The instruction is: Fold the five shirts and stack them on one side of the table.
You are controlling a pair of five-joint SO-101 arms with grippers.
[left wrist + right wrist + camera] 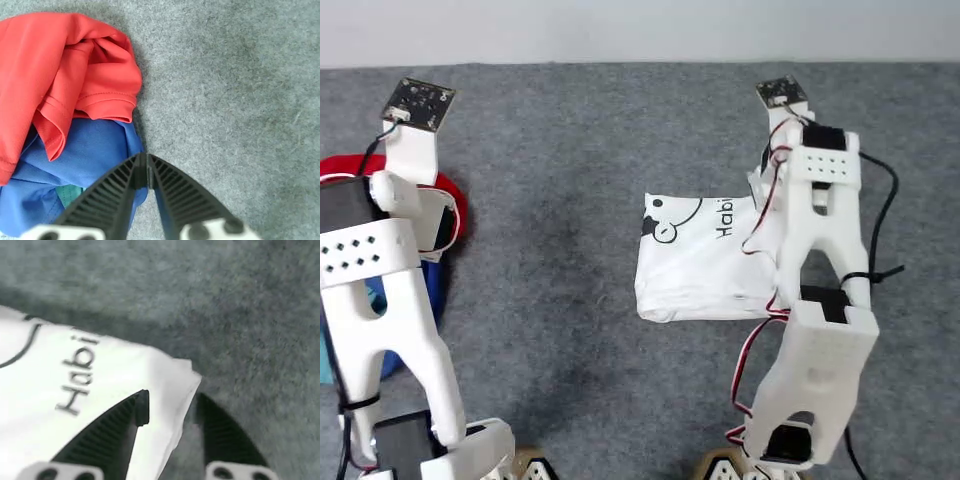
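- R gripper (170, 412): fingers (132, 415) apart, straddling the right edge of the white shirt (130, 367). One is over the cloth, the other over bare table (240, 315). Nothing clamped.
- L gripper (147, 167): fingers together, nothing between them. It hangs just right of the blue shirt (90, 150).
- Risk, R side: the bite looks shallow. If the jaws close here they prob. catch only the top layer, so the fold peels open on a lift.
- Risk, R side: pulling from one edge w/ no second hold could drag the limp bundle across the table and skew it.
- Risk, L side: the red shirt (65, 70) lies bunched on top of the blue shirt, overlapping. A grab near that overlap could take both at once.
- Positions: white shirt is folded, right of centre. The red/blue heap sits at the left edge, well apart from it.
- Count, shirts: 3 sure – 1 white, 1 red, 1 blue. A teal scrap (70, 192) under the blue shirt may be a 4th, can't tell. Can't confirm five from here.
- Count, rig: 2 arms, 2 grippers.
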